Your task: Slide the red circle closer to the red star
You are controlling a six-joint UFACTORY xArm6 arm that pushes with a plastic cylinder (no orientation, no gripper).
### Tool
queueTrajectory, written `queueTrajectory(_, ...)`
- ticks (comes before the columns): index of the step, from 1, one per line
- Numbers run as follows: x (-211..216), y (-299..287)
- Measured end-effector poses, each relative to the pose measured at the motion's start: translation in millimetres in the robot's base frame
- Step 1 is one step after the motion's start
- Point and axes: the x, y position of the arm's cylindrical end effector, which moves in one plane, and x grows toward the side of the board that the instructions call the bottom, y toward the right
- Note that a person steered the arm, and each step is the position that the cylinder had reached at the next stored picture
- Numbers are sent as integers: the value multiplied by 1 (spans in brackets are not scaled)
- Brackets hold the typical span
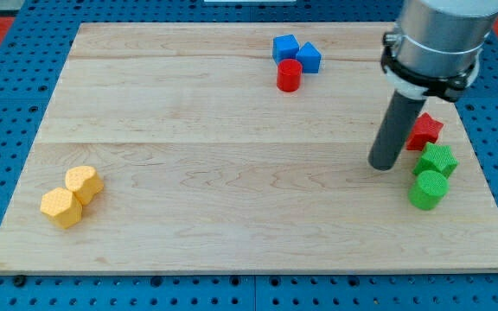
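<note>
Looking at the desk [188, 173]: my tip [384, 166] sits right of centre, just left of the red star [424, 130]. No jaws here, only a rod. The red circle [289, 75] lies well apart, up and left, touching the blue blocks [296, 52], so I'd judge the push must start from its far left side.

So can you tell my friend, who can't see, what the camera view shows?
My tip rests on a wooden board, just left of the red star, far from the red circle near the view's top. Blue, green and yellow blocks sit in small groups.
</note>
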Motion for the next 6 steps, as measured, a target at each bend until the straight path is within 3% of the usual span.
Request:
queueTrajectory(4,-103,-106)
queueTrajectory(5,-149,-119)
queueTrajectory(6,-159,-140)
